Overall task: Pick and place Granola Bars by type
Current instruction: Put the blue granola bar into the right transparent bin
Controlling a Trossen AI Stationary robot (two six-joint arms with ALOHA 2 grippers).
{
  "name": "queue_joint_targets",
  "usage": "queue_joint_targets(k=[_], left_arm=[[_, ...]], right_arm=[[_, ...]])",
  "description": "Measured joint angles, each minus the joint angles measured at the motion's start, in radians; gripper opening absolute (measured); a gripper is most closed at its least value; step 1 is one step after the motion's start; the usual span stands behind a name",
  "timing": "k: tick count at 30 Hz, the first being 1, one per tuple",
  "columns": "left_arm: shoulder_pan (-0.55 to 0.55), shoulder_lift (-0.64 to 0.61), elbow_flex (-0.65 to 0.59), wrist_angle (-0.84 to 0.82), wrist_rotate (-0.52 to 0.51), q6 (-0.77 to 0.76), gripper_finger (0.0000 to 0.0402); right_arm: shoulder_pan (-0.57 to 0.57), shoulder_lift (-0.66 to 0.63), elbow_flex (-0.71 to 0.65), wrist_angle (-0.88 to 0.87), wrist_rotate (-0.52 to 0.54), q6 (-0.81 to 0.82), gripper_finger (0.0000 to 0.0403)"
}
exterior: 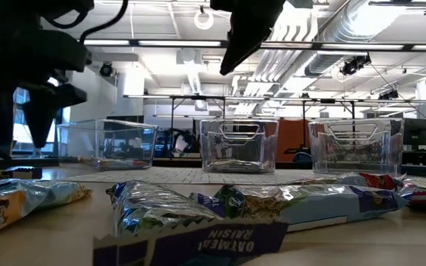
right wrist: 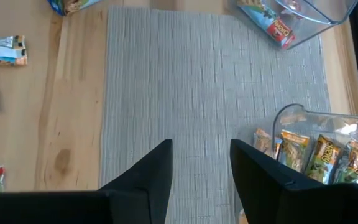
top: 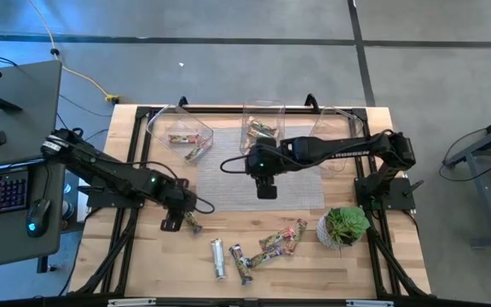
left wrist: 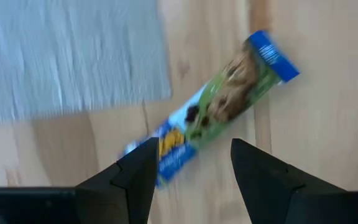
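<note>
My left gripper (left wrist: 190, 177) stands partly open over the light wooden table (top: 143, 264), holding nothing; a slim granola bar in a green, white and blue wrapper (left wrist: 213, 109) lies on the wood just ahead of the jaws, one end reaching toward the gap between them, apart from both fingers. The corner of the grey woven mat (left wrist: 67, 56) lies beyond my left jaws, to one side of that bar. My right gripper (right wrist: 201, 171) hangs over the middle of the same mat, fingers parted and empty. Ahead of my right jaws, to one side, a clear plastic bin (right wrist: 319, 134) holds several bars in yellow-green wrappers (right wrist: 309, 155); farther off, a second clear bin (right wrist: 319, 12) holds red-and-blue wrapped bars (right wrist: 272, 18). A third clear bin (top: 343, 128) stands behind my right arm. A loose cluster of mixed wrapped bars (top: 258, 249) lies on the wood well apart from both grippers, beside a small green potted plant (top: 343, 226).
</note>
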Motion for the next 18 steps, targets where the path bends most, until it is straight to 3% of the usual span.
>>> queue_joint_targets(k=[8, 14, 18], left_arm=[[0.000, 0.000, -0.070, 0.052, 0.005, 0.372, 0.0195], [0.000, 0.000, -0.134, 0.094, -0.095, 0.431, 0.0195], [0.000, 0.000, -0.167, 0.159, -0.098, 0.430, 0.0195]], right_arm=[[0.001, 0.000, 0.000, 0.017, -0.043, 0.000, 0.0145], [0.002, 0.000, 0.000, 0.018, -0.050, 0.000, 0.0145], [0.001, 0.000, 0.000, 0.018, -0.050, 0.000, 0.0145]])
